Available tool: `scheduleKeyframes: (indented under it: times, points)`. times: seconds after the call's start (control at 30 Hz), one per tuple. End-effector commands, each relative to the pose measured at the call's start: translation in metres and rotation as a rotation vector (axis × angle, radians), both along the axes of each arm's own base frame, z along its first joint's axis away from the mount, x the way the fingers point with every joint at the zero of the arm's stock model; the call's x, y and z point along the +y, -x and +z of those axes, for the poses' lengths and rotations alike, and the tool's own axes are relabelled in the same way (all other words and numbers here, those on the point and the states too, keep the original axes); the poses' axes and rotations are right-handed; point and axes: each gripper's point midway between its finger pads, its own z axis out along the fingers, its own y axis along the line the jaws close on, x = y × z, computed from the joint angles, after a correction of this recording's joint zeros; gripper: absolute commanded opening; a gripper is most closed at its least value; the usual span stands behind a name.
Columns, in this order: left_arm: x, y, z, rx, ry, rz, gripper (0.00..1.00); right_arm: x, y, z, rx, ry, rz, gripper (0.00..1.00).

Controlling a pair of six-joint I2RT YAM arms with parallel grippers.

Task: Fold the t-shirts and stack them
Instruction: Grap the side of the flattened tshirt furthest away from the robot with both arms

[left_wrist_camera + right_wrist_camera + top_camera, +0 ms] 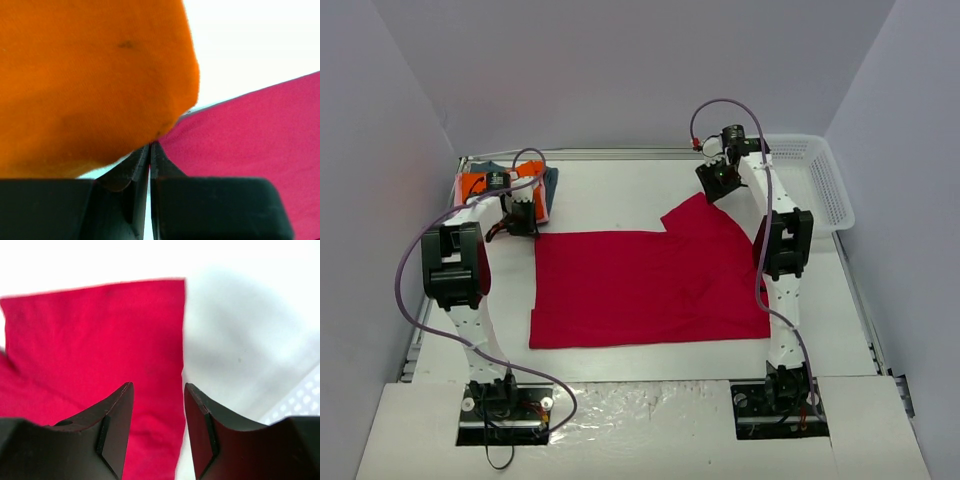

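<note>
A large crimson-red t-shirt [650, 285] lies spread flat mid-table, one sleeve [698, 218] sticking out at its far right. Folded orange [473, 185] and grey-blue [550, 180] t-shirts are stacked at the far left. My left gripper [523, 222] is low at the red shirt's far left corner, beside the stack. In the left wrist view its jaws are pressed together [150, 146] right where the red cloth [250, 135] meets the orange shirt [85, 75], pinching the red edge. My right gripper [720, 183] hovers open [159, 384] over the sleeve's edge [100, 340], holding nothing.
A white mesh basket [817, 178] stands at the far right, just behind the right arm. The white table [620, 195] shows between the stack and the sleeve. Grey walls close in the sides and back.
</note>
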Motion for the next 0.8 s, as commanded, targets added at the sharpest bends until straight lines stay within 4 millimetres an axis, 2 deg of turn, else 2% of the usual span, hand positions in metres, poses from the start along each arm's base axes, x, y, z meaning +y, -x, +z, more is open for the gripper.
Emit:
scheduleKeyframes:
  times: [0.0, 0.07, 0.13, 0.33, 0.63, 0.77]
  points:
    - [0.000, -0.004, 0.036, -0.090, -0.044, -0.031, 0.02, 0.006, -0.024, 0.004, -0.048, -0.069, -0.089, 0.41]
    - [0.001, -0.004, 0.039, -0.098, -0.049, -0.035, 0.03, 0.010, -0.031, 0.000, -0.049, -0.107, -0.120, 0.41]
    - [0.001, -0.004, 0.040, -0.105, -0.050, -0.038, 0.02, 0.017, -0.038, 0.004, -0.061, -0.158, -0.139, 0.41]
    - [0.005, -0.006, 0.040, -0.109, -0.067, -0.047, 0.02, 0.024, -0.051, 0.000, -0.080, -0.212, -0.159, 0.42]
    - [0.007, -0.004, 0.036, -0.103, -0.083, -0.060, 0.02, 0.026, -0.051, -0.032, -0.009, -0.271, -0.184, 0.41]
    - [0.007, -0.002, 0.035, -0.101, -0.082, -0.064, 0.02, 0.022, -0.053, -0.035, -0.006, -0.274, -0.190, 0.41]
